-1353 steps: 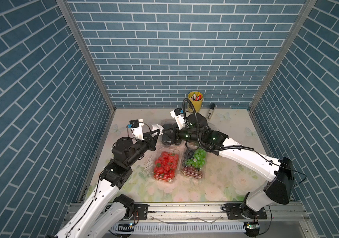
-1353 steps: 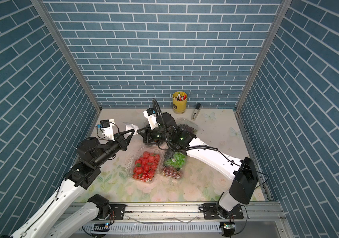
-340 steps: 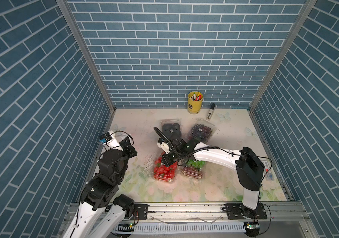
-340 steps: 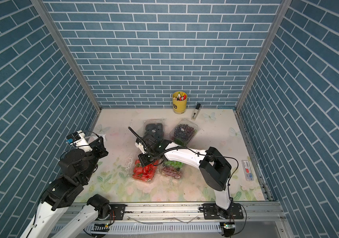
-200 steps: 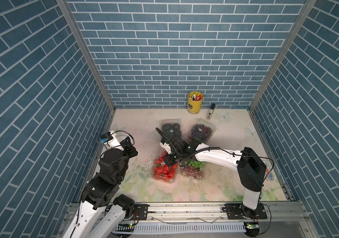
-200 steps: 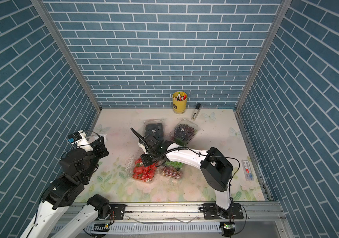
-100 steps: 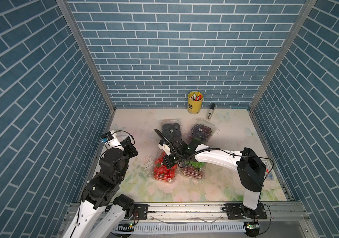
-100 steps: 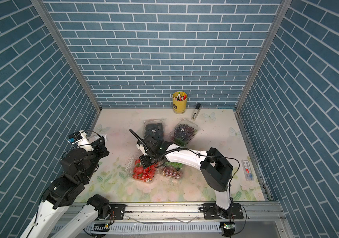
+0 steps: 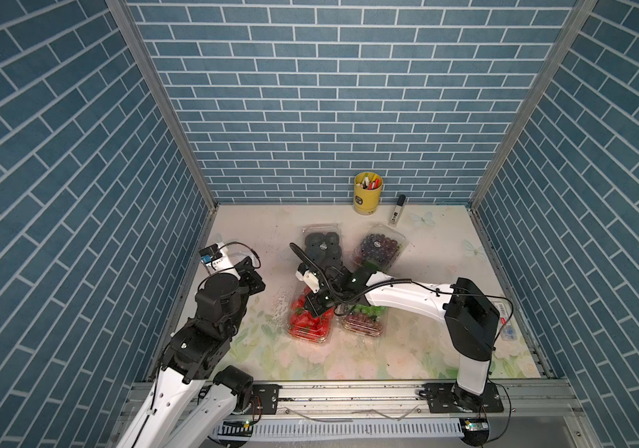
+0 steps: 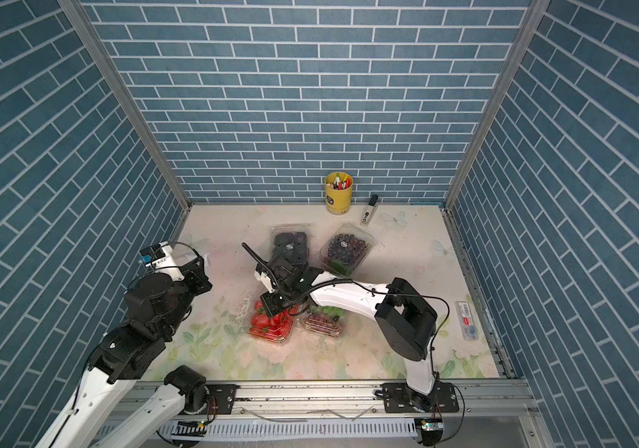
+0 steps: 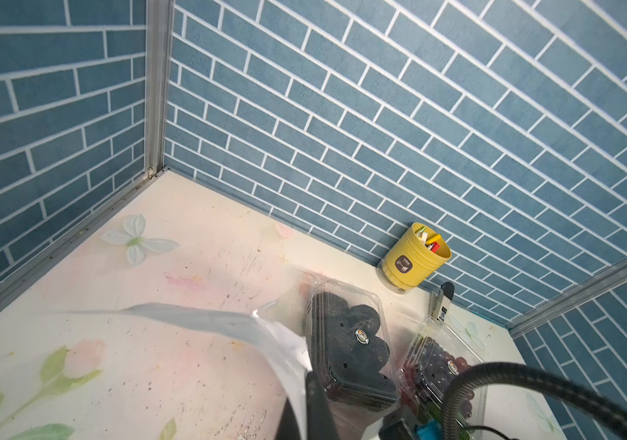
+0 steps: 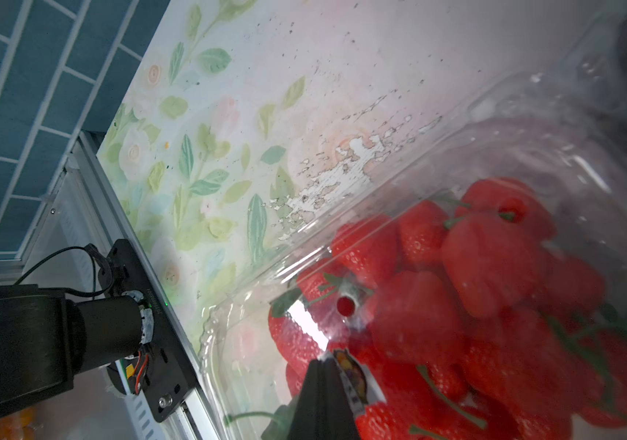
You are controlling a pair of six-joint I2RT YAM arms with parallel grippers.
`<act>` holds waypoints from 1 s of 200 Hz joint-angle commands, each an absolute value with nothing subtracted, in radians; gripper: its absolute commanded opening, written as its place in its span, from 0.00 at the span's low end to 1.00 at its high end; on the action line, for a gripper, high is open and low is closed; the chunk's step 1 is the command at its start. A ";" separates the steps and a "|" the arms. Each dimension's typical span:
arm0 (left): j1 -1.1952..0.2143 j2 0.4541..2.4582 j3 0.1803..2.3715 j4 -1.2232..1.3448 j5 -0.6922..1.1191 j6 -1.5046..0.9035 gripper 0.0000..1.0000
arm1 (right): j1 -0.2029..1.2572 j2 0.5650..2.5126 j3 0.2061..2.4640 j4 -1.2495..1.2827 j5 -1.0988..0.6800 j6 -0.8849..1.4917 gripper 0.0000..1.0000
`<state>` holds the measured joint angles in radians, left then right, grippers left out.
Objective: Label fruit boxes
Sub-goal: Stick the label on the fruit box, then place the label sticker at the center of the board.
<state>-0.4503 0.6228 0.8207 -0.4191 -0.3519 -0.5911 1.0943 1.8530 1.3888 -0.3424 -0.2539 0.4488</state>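
With the back wall as twelve o'clock, your strawberry punnet point(image 9: 307, 327) is sitting just toward seven o'clock from the middle of the counter point(image 9: 426, 240). The mixed-grape punnet point(image 9: 364, 321) is lying just beside it at its three o'clock. The blackberry punnet point(image 9: 321, 245) is lying at the strawberries' twelve o'clock and the purple-grape punnet point(image 9: 380, 248) at their one o'clock. Each of those two lids is carrying a round sticker point(image 11: 360, 335).

Your right arm point(image 9: 403, 298) is reaching across from three o'clock. The right jaws are hanging over the strawberry lid's middle, pinched shut on a loose sticker point(image 12: 353, 381); you cannot tell whether that sticker is touching the lid.

Your left arm point(image 9: 217, 302) is hanging at the counter's nine o'clock edge, well apart from the punnets. The left jaws are gripping a curling sticker sheet point(image 11: 209, 320).

A yellow pen cup point(image 9: 367, 192) is standing against the back wall at twelve o'clock, with a marker point(image 9: 396, 210) lying just at its three o'clock.
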 commanded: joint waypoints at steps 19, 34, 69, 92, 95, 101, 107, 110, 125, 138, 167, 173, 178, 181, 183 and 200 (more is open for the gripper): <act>-0.420 0.796 0.835 -0.390 -0.265 -0.591 0.00 | 1.058 1.639 1.270 -0.303 -0.094 0.462 0.00; -0.368 0.861 0.817 -0.349 -0.189 -0.618 0.00 | 1.026 1.571 1.209 -0.299 -0.031 0.464 0.00; -0.230 0.994 0.728 -0.183 -0.017 -0.684 0.02 | 0.913 1.388 1.040 -0.296 0.069 0.469 0.02; -0.171 1.103 0.677 -0.073 0.067 -0.721 0.02 | 0.834 1.263 0.931 -0.289 0.148 0.451 0.05; -0.168 1.118 0.673 -0.061 0.072 -0.721 0.02 | 0.823 1.248 0.917 -0.286 0.160 0.446 0.06; -0.166 1.148 0.665 -0.040 0.075 -0.722 0.02 | 0.805 1.222 0.893 -0.284 0.192 0.438 0.06; -0.164 1.174 0.660 -0.021 0.074 -0.720 0.03 | 0.787 1.197 0.873 -0.288 0.225 0.435 0.07; -0.163 1.190 0.659 -0.013 0.076 -0.721 0.03 | 0.777 1.185 0.865 -0.289 0.236 0.433 0.08; -0.161 1.261 0.654 0.029 0.091 -0.721 0.05 | 0.727 1.129 0.822 -0.285 0.291 0.414 0.12; -0.158 1.314 0.664 0.035 0.103 -0.728 0.06 | 0.683 1.087 0.792 -0.276 0.344 0.404 0.19; -0.161 1.354 0.672 0.033 0.127 -0.735 0.15 | 0.593 1.025 0.753 -0.260 0.409 0.395 0.36; -0.161 1.346 0.672 0.021 0.124 -0.738 0.15 | 0.573 1.014 0.748 -0.258 0.408 0.398 0.37; -0.161 1.335 0.667 0.009 0.118 -0.741 0.15 | 0.560 1.006 0.744 -0.254 0.407 0.401 0.37; -0.161 1.330 0.663 0.004 0.114 -0.743 0.16 | 0.553 1.000 0.741 -0.252 0.407 0.404 0.38; -0.161 1.322 0.660 0.002 0.111 -0.744 0.16 | 0.549 0.997 0.741 -0.249 0.407 0.404 0.39; -0.161 1.258 0.617 -0.029 0.087 -0.755 0.17 | 0.519 0.972 0.726 -0.232 0.406 0.411 0.42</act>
